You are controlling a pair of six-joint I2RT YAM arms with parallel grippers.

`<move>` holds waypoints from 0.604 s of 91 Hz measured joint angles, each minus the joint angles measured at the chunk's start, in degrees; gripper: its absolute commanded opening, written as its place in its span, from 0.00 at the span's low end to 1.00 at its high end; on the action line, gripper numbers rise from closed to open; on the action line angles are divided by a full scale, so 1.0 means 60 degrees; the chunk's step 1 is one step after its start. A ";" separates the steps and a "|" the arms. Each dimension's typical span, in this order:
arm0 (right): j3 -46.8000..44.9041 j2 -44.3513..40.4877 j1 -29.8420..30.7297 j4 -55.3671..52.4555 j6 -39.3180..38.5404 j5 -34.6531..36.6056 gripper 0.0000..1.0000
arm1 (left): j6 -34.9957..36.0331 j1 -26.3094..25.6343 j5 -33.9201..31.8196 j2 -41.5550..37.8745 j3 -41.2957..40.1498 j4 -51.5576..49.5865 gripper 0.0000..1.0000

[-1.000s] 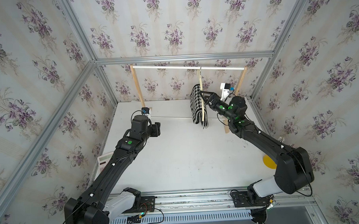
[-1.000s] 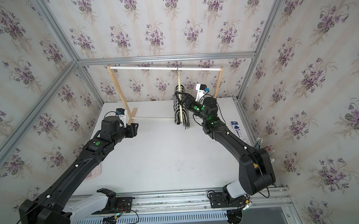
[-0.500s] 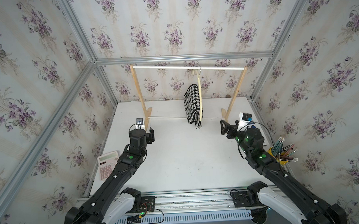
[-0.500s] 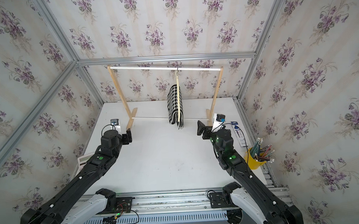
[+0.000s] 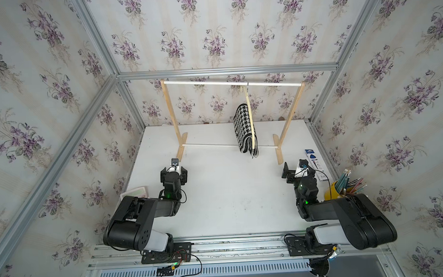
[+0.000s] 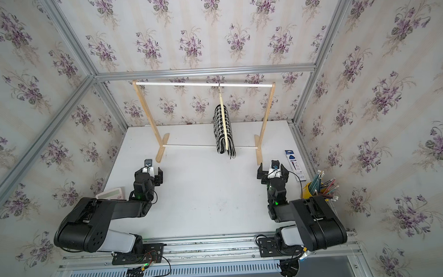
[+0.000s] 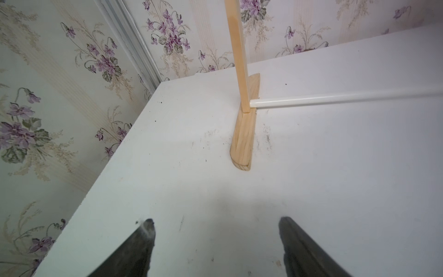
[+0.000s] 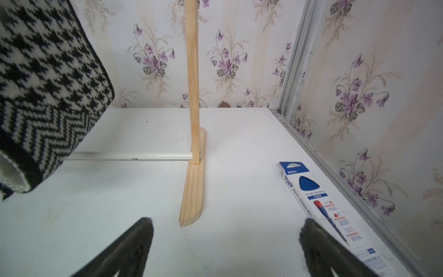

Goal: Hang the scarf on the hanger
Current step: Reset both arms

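The black left gripper point(image 5: 173, 171) sits near the left foot of the tall wooden rack with white rods point(image 5: 171, 113), jaws apart and empty. Further right, the black-and-white houndstooth knitted scarf point(image 5: 242, 128) drapes over the thin cream hanger point(image 5: 250, 115) — hooked on the top rod. The black right gripper point(image 5: 296, 170) — spread wide, holding nothing — is beside the rack's right foot.

Scarf point(image 6: 218, 129) over hanger point(image 6: 224, 123) on rack point(image 7: 243, 139)
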 measured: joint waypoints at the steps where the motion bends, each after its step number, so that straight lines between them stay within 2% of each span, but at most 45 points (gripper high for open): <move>1: 0.0004 0.0189 -0.0055 0.0189 -0.0018 -0.0062 1.00 | 0.0000 0.0047 0.0051 0.0033 0.0007 0.0062 0.82; 7: 0.0080 0.0794 -0.0299 0.0637 -0.0022 -0.0452 1.00 | -0.0149 0.0481 0.0619 0.0208 -0.0004 0.0437 0.81; 16: 0.0758 0.0812 -0.0652 0.0441 0.0157 -0.0892 1.00 | -0.0379 0.1042 0.1384 0.0561 -0.0011 0.0794 0.80; 28: 0.1122 0.0823 -0.0907 0.0259 0.0484 -0.1024 1.00 | -0.0572 0.1249 0.2466 0.0455 0.0222 0.0725 0.80; 34: 0.1111 0.0823 -0.0907 0.0168 0.0681 -0.0758 1.00 | -0.0659 0.1271 0.2495 0.0499 0.0251 0.0637 0.83; 55: 0.1104 0.0827 -0.0907 0.0062 0.0936 -0.0361 1.00 | -0.1067 0.1228 0.1869 0.0521 0.0943 -0.0186 0.84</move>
